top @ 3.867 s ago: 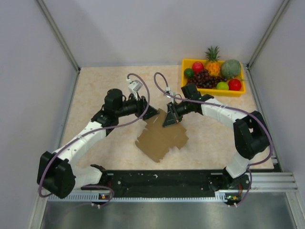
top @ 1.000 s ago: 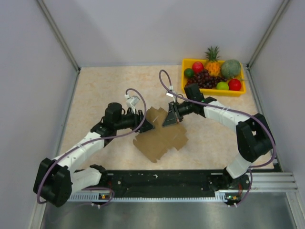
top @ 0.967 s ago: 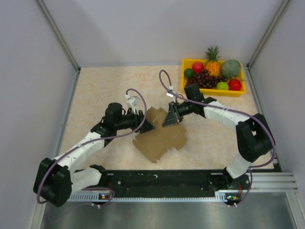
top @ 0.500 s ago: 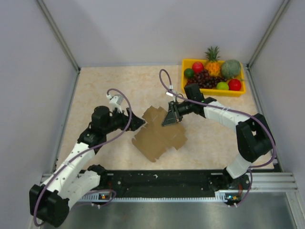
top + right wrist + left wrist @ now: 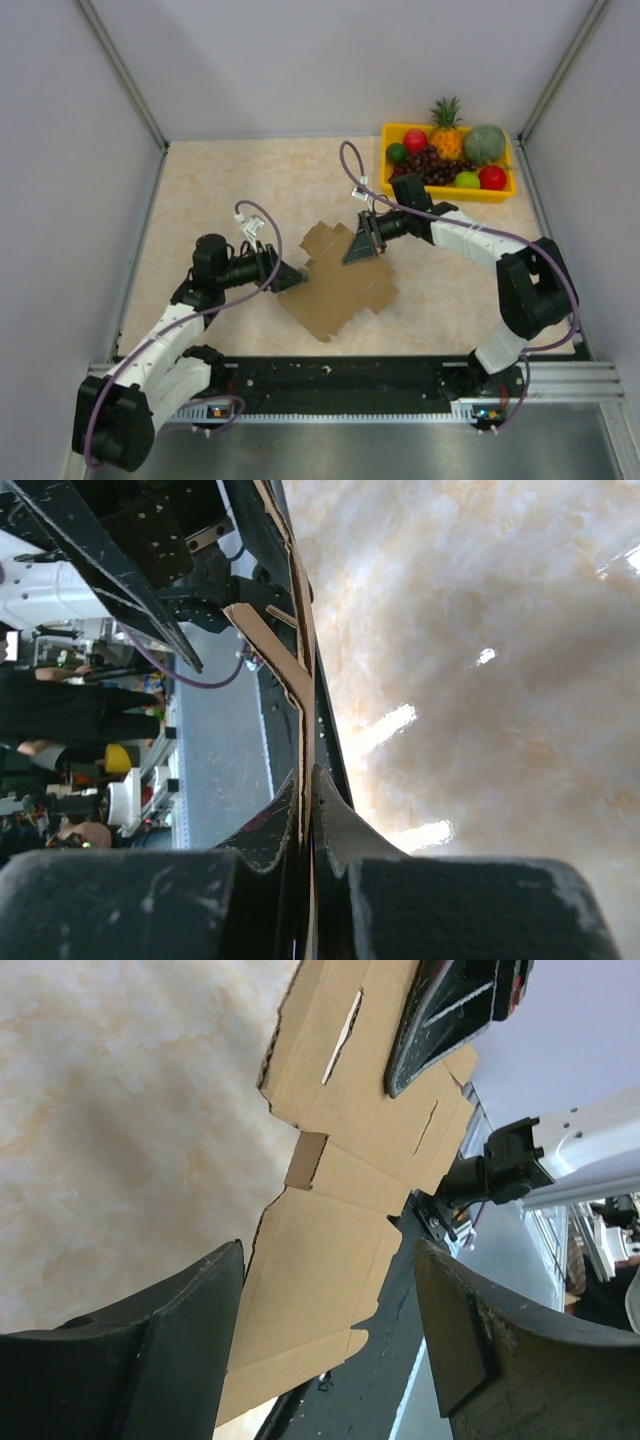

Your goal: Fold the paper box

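Flat paper box [image 5: 340, 288], long axis roughly near-left to far-right; right gripper [image 5: 353, 250] pinches its far edge; left gripper [image 5: 295, 280] gapes.

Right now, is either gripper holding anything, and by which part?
The right gripper pinches the cardboard sheet by its far edge; the left gripper holds nothing.

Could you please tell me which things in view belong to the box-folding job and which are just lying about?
Belongs to the job:
paper box, a flat brown sheet
right gripper, shut on the sheet's far edge
left gripper, open beside its left edge

Just lying about:
yellow fruit tray, far right corner
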Action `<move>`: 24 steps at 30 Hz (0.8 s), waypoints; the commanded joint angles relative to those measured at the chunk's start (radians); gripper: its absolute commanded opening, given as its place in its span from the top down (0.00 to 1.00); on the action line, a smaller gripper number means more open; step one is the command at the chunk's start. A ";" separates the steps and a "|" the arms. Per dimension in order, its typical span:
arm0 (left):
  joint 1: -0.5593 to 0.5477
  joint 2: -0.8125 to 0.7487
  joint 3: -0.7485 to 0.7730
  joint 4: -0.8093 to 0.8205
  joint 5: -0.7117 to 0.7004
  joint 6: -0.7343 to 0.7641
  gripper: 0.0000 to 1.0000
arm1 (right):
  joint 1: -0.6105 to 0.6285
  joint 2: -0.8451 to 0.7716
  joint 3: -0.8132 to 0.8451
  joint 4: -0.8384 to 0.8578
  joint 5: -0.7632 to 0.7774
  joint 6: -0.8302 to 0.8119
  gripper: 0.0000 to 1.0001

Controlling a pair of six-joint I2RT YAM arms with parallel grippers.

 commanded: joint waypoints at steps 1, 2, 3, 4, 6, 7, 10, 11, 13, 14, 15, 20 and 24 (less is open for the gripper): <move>0.001 -0.003 -0.028 0.125 0.139 -0.020 0.27 | -0.009 -0.041 0.021 0.048 -0.074 -0.012 1.00; 0.001 0.014 -0.031 0.129 0.141 -0.018 0.27 | -0.009 -0.043 0.021 0.048 -0.076 -0.012 1.00; 0.001 0.020 -0.031 0.134 0.144 -0.018 0.28 | -0.010 -0.041 0.020 0.051 -0.094 -0.012 1.00; 0.001 0.028 -0.016 0.110 0.146 0.012 0.30 | -0.012 -0.043 0.018 0.052 -0.105 -0.012 1.00; 0.001 0.028 0.036 -0.011 0.083 0.090 0.31 | -0.009 -0.047 0.011 0.051 -0.114 -0.012 1.00; 0.001 0.023 0.077 -0.057 0.060 0.136 0.30 | -0.010 -0.054 0.008 0.052 -0.122 -0.017 1.00; 0.001 0.000 0.092 -0.076 0.005 0.103 0.28 | -0.007 -0.060 0.001 0.051 -0.148 -0.020 1.00; 0.001 0.015 0.082 0.003 0.052 0.076 0.28 | -0.004 -0.058 0.001 0.051 -0.148 -0.020 1.00; 0.001 0.049 0.052 0.095 0.139 -0.015 0.29 | 0.008 -0.054 0.011 0.051 -0.153 -0.020 1.00; 0.001 0.098 0.042 0.214 0.194 -0.039 0.30 | 0.011 -0.049 0.015 0.051 -0.151 -0.021 1.00; -0.003 0.125 0.036 0.261 0.283 -0.070 0.34 | 0.016 -0.048 0.024 0.052 -0.140 -0.018 1.00; -0.009 0.181 -0.010 0.433 0.330 -0.181 0.47 | 0.019 -0.052 0.023 0.116 -0.100 0.029 1.00; -0.023 0.202 0.001 0.446 0.311 -0.175 0.61 | 0.020 -0.052 0.012 0.206 -0.068 0.112 1.00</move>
